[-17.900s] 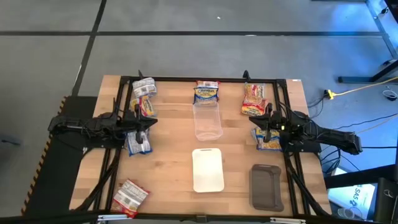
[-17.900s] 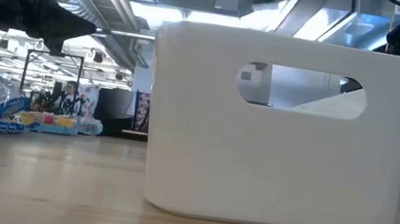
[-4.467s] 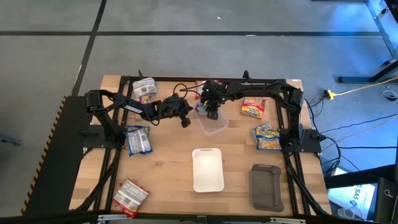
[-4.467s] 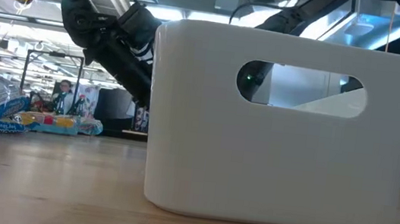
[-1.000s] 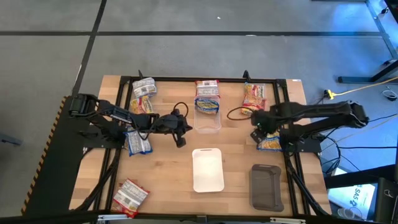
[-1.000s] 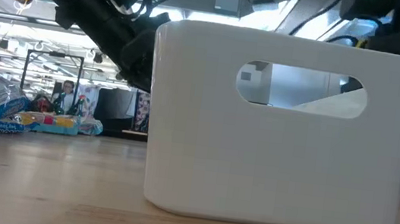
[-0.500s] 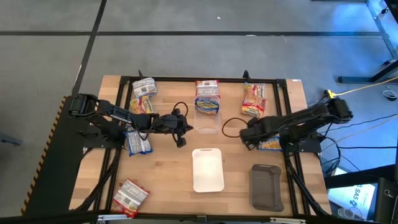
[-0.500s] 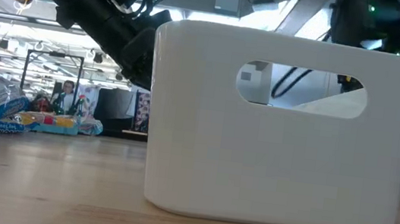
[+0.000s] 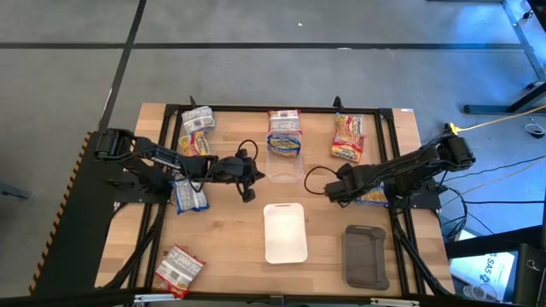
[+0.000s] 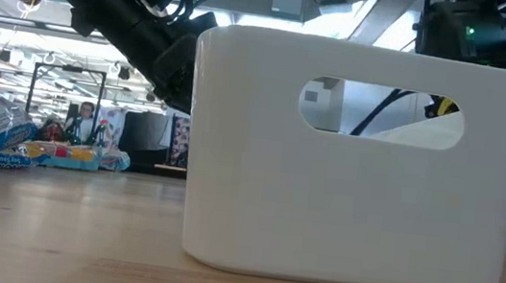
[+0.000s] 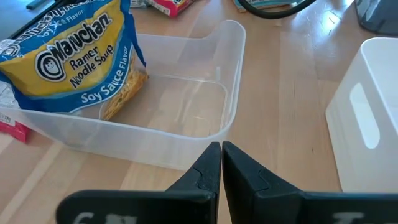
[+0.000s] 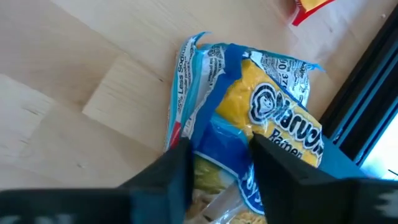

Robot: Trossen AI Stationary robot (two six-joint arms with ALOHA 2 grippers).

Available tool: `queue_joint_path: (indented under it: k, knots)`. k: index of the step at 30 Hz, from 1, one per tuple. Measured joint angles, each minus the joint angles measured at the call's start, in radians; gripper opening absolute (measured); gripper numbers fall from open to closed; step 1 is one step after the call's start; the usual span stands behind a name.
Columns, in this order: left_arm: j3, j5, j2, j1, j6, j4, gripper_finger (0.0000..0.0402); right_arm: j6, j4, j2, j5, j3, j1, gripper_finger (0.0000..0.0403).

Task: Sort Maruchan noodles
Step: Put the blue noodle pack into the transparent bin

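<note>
In the right wrist view my right gripper (image 12: 217,165) is closing on a blue-yellow noodle packet (image 12: 249,124) lying at the table's right side (image 9: 373,198). My left gripper (image 11: 221,152) is shut and hovers just short of a clear bin (image 11: 186,118), where another blue-yellow packet (image 11: 74,56) leans on the far wall. More packets lie about: silver-grey (image 9: 284,119), red-orange (image 9: 348,136), a group at the left (image 9: 193,145) and one near left (image 9: 177,269). My right gripper straddles the packet's end nearest the table's middle (image 12: 214,140) with its two fingers (image 12: 174,171), coming steeply from above. The fingers lie across that end. The packet still lies on the table, its wrapper crumpled up beside the fingers.
A white bin (image 9: 285,232) stands at the near middle and fills the low view (image 10: 352,163). A dark grey tray (image 9: 365,256) sits near right. The black frame rail (image 12: 367,106) runs close beside the packet at my right gripper.
My right gripper has come down and toward the table's near edge, tipping more steeply downward, and now sits over the end of the blue-yellow packet. The left arm has moved down and toward the table's middle.
</note>
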Motion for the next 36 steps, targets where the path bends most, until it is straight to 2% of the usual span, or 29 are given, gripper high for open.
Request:
queue_joint_path:
  k: [5,10,18,26,34,36]
  knots:
    - [0.0,0.0,0.0,0.0,0.0,0.001,0.0009,-0.01,-0.01,0.0,0.006,0.001,0.0,0.0058]
    - [0.0,0.001,0.0,0.0,0.0,0.001,0.0009,-0.028,-0.034,0.001,0.006,0.013,0.0,0.0028]
    - [0.0,0.001,0.0,0.0,0.0,0.001,0.0009,-0.105,-0.157,-0.003,0.057,0.116,0.006,0.0006]
    - [0.0,-0.002,0.0,0.0,0.0,0.003,0.0009,-0.209,-0.161,-0.104,0.125,0.206,0.004,0.0002]
    - [0.0,-0.009,-0.001,0.001,-0.001,0.062,0.0009,-0.4,0.017,-0.274,0.269,0.218,0.004,0.0001]
    - [0.0,0.017,-0.002,0.0,-0.001,0.096,0.0009,-0.462,0.072,-0.296,0.312,0.218,0.004,0.0001]
